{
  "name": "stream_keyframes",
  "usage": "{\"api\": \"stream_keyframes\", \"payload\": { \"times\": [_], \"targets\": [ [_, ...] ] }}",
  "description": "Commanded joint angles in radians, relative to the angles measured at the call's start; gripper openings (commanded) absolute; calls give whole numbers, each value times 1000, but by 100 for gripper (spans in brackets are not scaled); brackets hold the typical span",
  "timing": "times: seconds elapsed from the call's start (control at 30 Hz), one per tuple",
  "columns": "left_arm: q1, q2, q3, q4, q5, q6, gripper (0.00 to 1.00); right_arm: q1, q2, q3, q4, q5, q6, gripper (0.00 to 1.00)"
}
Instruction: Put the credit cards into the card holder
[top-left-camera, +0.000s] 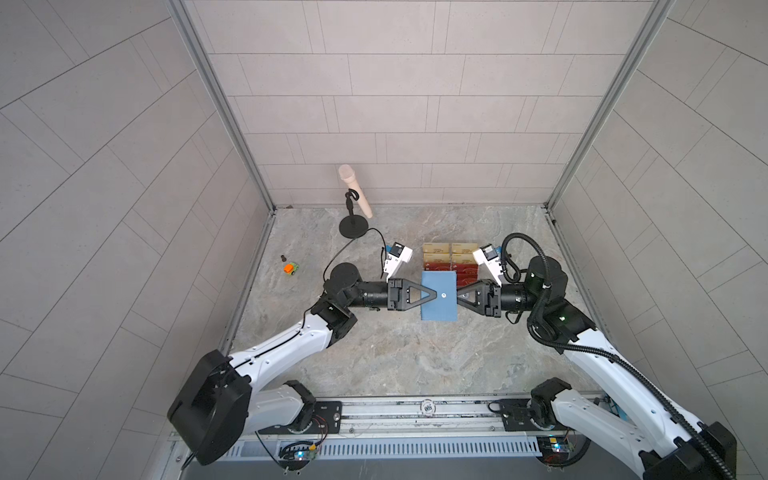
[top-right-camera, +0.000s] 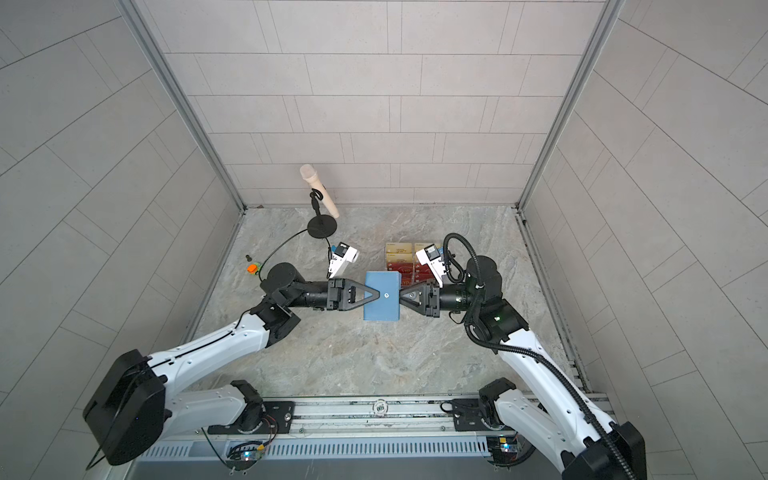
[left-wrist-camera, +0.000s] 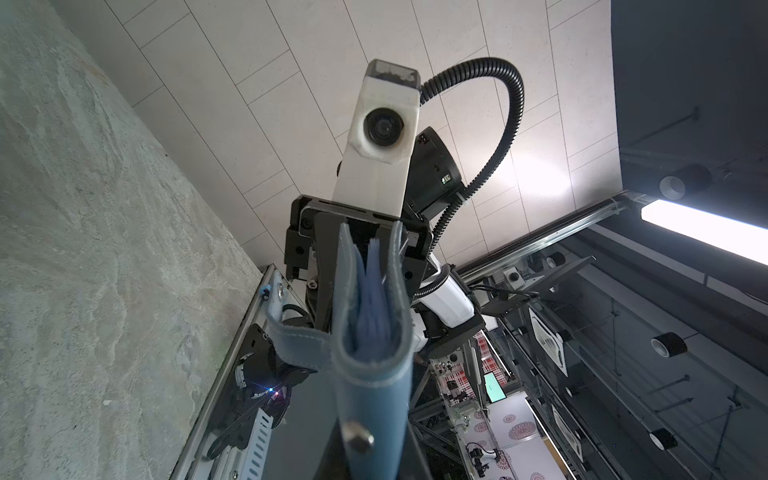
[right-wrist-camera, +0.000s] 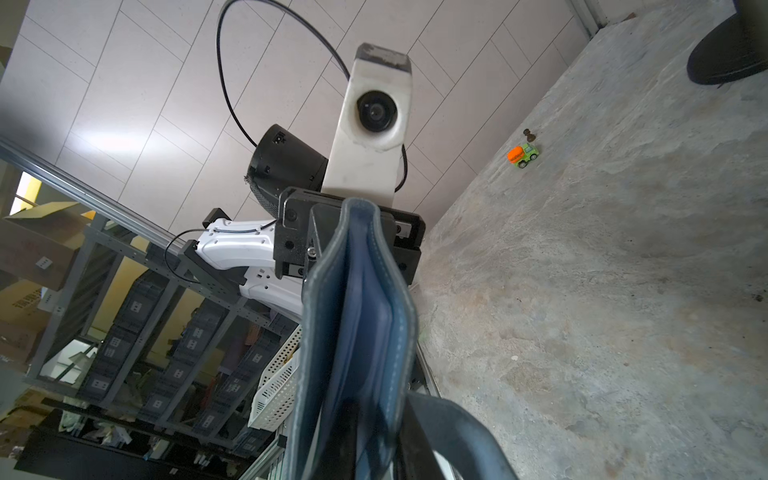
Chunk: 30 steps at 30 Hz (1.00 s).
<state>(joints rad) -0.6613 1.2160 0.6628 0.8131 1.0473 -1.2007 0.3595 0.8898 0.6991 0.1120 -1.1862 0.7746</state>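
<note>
With the left gripper (top-left-camera: 434, 295) and right gripper (top-left-camera: 458, 296) each clamped on an opposite edge of the shut wallet (top-left-camera: 440, 309), red cards (top-left-camera: 437, 266) just behind it, opening seems in hand; next, its covers need spreading.

Left end effector (top-left-camera: 434, 294), right end effector (top-left-camera: 458, 296) clamped, facing tip-to-tip.

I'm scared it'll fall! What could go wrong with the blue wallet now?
1. The right gripper pinches the wallet only at its rim, opposite the left gripper, so it might slip.
2. Its strap hangs loose and could snag.
3. The red cards sit just behind the wallet; an arm might bump them.
</note>
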Motion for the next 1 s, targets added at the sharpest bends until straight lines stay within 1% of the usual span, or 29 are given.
{"api": "stream_keyframes", "payload": {
  "times": [0.0,0.13,0.23,0.3,0.33,0.37,0.4,0.43,0.47,0.57,0.67,0.73,0.8,0.83,0.87,0.97],
  "targets": [
    [-14,-5,29,56,16,7,0,8,-4,18,11,-9,-12,9],
    [-14,4,41,48,19,10,0,8,11,24,5,-12,-20,0],
    [-14,13,56,15,20,23,0,7,11,28,2,-12,-25,0],
    [-12,17,70,-43,13,55,0,7,5,29,1,-11,-27,0],
    [-12,19,77,-74,9,74,5,7,1,28,1,-11,-29,0],
    [-12,19,85,-107,4,93,12,7,-6,25,0,-6,-30,0],
    [-11,20,92,-131,-1,108,15,7,-12,23,2,0,-29,0],
    [-11,20,96,-136,-6,112,20,7,-14,22,3,3,-28,0],
    [-10,20,102,-150,-9,116,32,8,-17,22,1,5,-25,0],
    [-3,14,125,-229,-28,156,51,7,-20,21,-6,13,-23,0],
    [1,2,146,-306,-49,194,57,7,-19,22,-4,24,-17,0],
    [7,-5,155,-357,-66,211,59,7,-20,20,3,35,-11,0],
    [24,-19,166,-445,-99,247,61,8,-20,20,7,44,-5,0],
    [37,-29,171,-499,-123,272,61,7,-17,20,9,48,-2,0],
    [54,-41,186,-596,-160,308,60,7,-15,23,8,52,1,0],
    [100,-92,227,-829,-312,369,61,7,-5,34,-6,72,9,0]
  ]
}}
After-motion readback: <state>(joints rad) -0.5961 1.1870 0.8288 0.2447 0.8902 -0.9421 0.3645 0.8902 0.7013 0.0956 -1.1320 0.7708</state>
